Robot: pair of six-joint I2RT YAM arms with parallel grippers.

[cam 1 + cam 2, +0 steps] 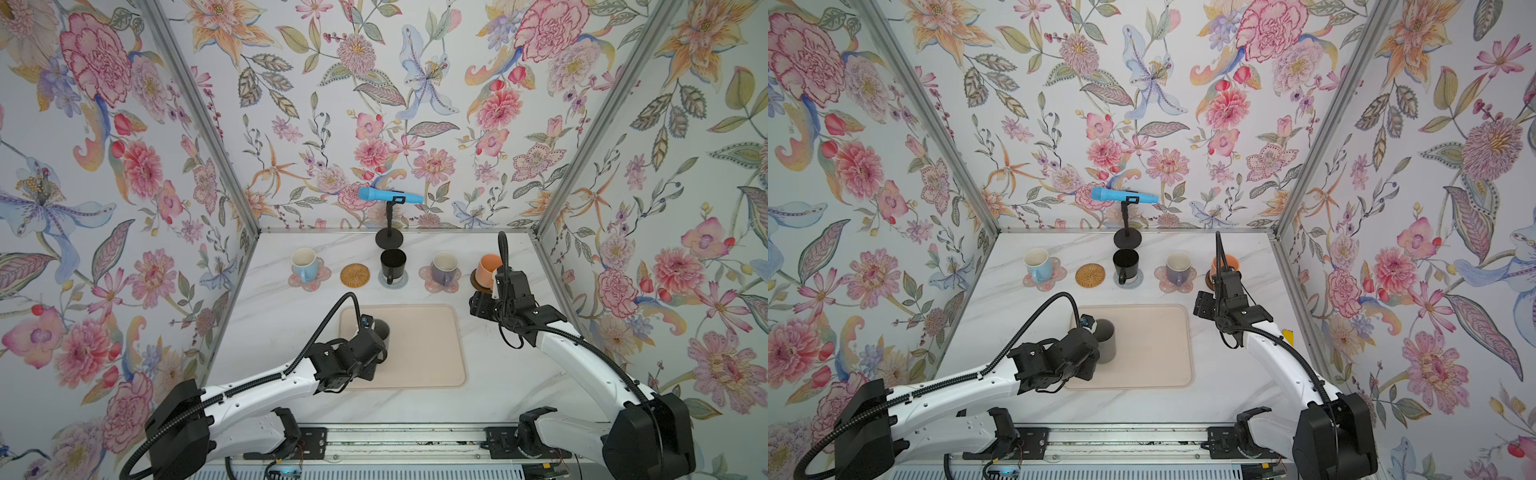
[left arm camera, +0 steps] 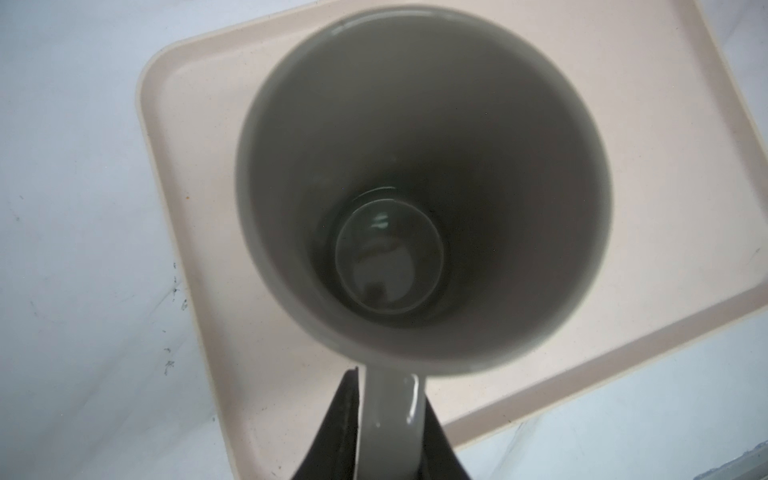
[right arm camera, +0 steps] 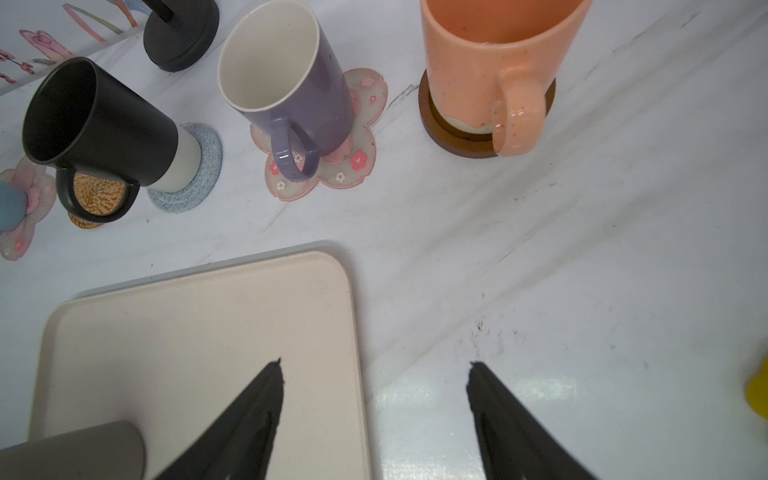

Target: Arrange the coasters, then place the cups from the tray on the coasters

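Top view: last step, grey mug [image 1: 1108,338] on tray [image 1: 1158,349], woven coaster [image 1: 1090,274] bare. L wrist: left gripper [image 2: 388,386] jaws narrow astride handle, can't tell if clamped. R wrist: right gripper [image 3: 374,365] wide, empty. Next, IMO: firm grip, lift, carry to woven coaster.

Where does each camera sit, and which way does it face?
Both top views: high behind the robot, looking down at the table; left arm and right arm show.
Left wrist: above the grey mug, looking into it; left gripper flanks its handle.
Right wrist: over the tray corner, facing the orange mug and purple mug; right gripper open.
Shared: tray and grey mug show in all four.
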